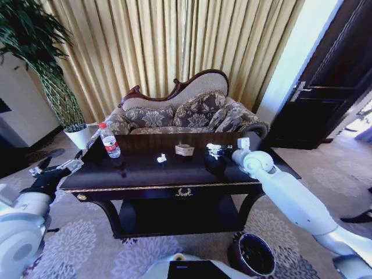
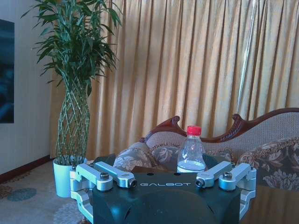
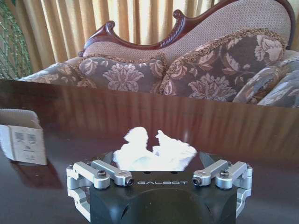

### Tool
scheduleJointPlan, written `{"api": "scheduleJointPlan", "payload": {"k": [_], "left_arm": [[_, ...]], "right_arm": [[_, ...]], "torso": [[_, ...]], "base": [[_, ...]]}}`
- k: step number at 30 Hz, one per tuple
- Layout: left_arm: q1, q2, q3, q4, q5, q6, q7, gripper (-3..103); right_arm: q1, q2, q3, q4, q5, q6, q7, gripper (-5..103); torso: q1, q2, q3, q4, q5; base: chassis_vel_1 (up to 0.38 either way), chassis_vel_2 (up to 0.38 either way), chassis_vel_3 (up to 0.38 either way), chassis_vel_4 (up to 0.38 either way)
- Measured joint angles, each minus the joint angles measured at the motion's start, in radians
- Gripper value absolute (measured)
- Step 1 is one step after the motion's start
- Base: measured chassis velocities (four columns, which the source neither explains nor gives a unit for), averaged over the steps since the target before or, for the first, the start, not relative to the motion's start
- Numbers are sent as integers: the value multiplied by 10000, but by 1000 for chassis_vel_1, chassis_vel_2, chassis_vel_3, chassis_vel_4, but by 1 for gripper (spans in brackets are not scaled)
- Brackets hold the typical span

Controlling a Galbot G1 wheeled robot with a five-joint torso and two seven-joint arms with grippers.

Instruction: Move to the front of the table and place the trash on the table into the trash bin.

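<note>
In front of the dark glossy table [image 1: 139,174] the robot is already parked, so the driving part looks done, but the clearing has barely begun: the water bottle [image 1: 109,141] with its red cap stands upright near the left end of the surface, a small crumpled paper scrap [image 1: 161,157] lies near the middle, and a second, larger crumpled paper [image 1: 214,149] lies toward the right end, while the trash bin [image 1: 254,254] sits on the carpet by the robot's right side and looks empty as far as its dark mouth can be read. The right gripper [image 1: 216,156] is lowered at the larger scrap; the right wrist view puts the white paper [image 3: 154,151] just ahead of the gripper body, the fingers apart and not closed on it. The left gripper [image 1: 58,168] hovers off the left end of the surface, fingers spread, and its wrist view lines up on the bottle [image 2: 191,149]. The head view alone gives the bin and the overall layout; the right wrist view adds a small cardboard box [image 3: 21,140] beside the scrap.
</note>
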Motion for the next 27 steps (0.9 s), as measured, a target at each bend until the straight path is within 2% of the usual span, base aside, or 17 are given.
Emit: {"api": "scheduleJointPlan", "payload": {"k": [11,12,13,15,16,18,19,21,22,24,25,27], "left_arm": [[-12,-133,-56,0,34,-45,-2,100],[-3,-138,-69,0,35,-51,-3,100],[-3,-138,-69,0,35,-51,-3,100],[14,-146,-97,0,38,-62,-7,100],[14,-146,-97,0,38,-62,-7,100],[8,-145,-97,0,41,-67,-8,100],[8,-145,-97,0,41,-67,-8,100],[4,-138,-94,0,44,-72,-10,100],[4,-138,-94,0,44,-72,-10,100],[9,-135,-101,0,45,-76,-10,100],[9,-135,-101,0,45,-76,-10,100],[10,-135,-107,0,48,-81,-11,100]], "right_arm": [[-6,45,-127,-316,-298,96,-308,101],[-7,38,-133,-328,-324,127,-337,97],[-7,38,-133,-328,-324,127,-337,97],[-21,16,-137,-366,-420,190,-436,87],[-21,16,-137,-366,-420,190,-436,87],[-101,1,-102,-370,-458,215,-485,77],[-101,1,-102,-370,-458,215,-485,77],[-239,-28,11,-360,-507,253,-518,65],[-239,-28,11,-360,-507,253,-518,65],[-333,-62,110,-328,-517,268,-538,54],[-333,-62,110,-328,-517,268,-538,54],[-387,-89,183,-302,-518,273,-544,44]], "torso": [[0,0,0,1,0],[0,0,0,1,0],[0,0,0,1,0],[0,0,0,1,0],[0,0,0,1,0],[0,0,0,1,0],[0,0,0,1,0],[0,0,0,1,0],[0,0,0,1,0],[-1,0,0,1,0],[-1,0,0,1,0],[0,0,0,1,0]], "base": [[0,0,0,0],[0,0,0,0],[0,0,0,0],[0,0,0,0],[0,0,0,0],[0,0,0,0],[0,0,0,0],[0,0,0,0],[0,0,0,0],[0,0,0,0],[0,0,0,0],[0,0,0,0]]}}
